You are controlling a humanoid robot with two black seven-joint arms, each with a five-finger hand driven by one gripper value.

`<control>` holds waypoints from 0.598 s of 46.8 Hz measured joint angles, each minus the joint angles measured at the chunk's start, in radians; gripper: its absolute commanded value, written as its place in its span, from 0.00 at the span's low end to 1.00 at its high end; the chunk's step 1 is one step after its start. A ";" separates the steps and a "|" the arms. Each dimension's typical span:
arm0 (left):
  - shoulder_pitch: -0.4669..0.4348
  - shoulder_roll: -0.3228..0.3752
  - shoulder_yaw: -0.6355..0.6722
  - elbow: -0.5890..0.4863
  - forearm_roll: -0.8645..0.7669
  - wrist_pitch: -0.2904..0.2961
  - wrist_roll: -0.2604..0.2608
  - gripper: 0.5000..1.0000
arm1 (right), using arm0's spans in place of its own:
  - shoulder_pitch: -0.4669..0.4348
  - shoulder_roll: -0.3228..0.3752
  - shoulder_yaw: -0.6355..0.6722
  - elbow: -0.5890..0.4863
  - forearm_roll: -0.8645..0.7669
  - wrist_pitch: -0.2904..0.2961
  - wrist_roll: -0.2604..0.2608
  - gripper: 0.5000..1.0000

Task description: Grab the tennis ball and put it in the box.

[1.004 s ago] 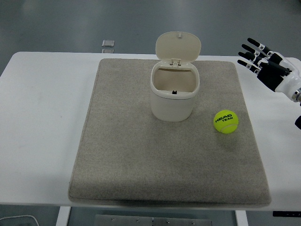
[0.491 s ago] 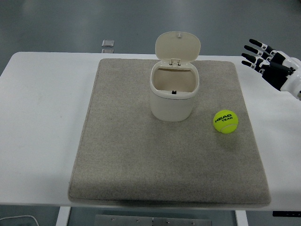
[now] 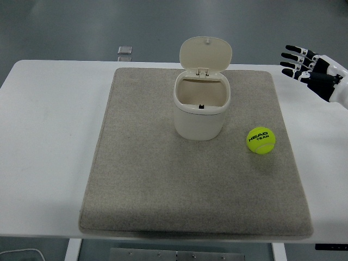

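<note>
Tennis ball (image 3: 261, 141) on mat, well apart from right hand (image 3: 314, 72)

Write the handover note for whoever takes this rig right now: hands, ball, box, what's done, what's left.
Right hand: open, fingers spread, holding nothing, above the table's far right corner, well away from the ball.
Left hand: not in view.
Tennis ball: resting on the grey mat, to the right of the box and slightly nearer the robot, not touching it.
Box: upright on the mat, lid flipped open, nothing visible inside.
Done: nothing; ball not grasped.
Left: reach the ball, grasp it, lift it, drop it into the open box.
</note>
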State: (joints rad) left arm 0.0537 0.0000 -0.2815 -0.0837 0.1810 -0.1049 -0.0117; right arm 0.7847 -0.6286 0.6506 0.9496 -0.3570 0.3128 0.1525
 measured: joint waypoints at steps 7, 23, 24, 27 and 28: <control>0.000 0.000 0.000 0.000 0.000 0.000 0.000 0.98 | 0.002 -0.005 0.000 0.007 -0.076 0.010 0.002 0.81; 0.000 0.000 0.000 0.000 0.000 0.000 0.000 0.98 | 0.003 -0.022 0.000 0.025 -0.324 0.059 0.060 0.81; 0.000 0.000 0.000 0.000 0.000 0.000 0.000 0.98 | 0.003 -0.027 0.000 0.028 -0.344 0.059 0.065 0.81; 0.000 0.000 0.000 0.000 0.000 0.000 0.000 0.98 | 0.004 -0.048 0.000 0.040 -0.402 0.061 0.078 0.81; 0.000 0.000 0.000 0.000 0.000 0.000 0.000 0.98 | 0.004 -0.056 0.000 0.044 -0.418 0.062 0.083 0.81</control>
State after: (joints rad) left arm 0.0535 0.0000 -0.2815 -0.0838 0.1810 -0.1051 -0.0120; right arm 0.7886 -0.6846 0.6504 0.9940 -0.7753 0.3748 0.2356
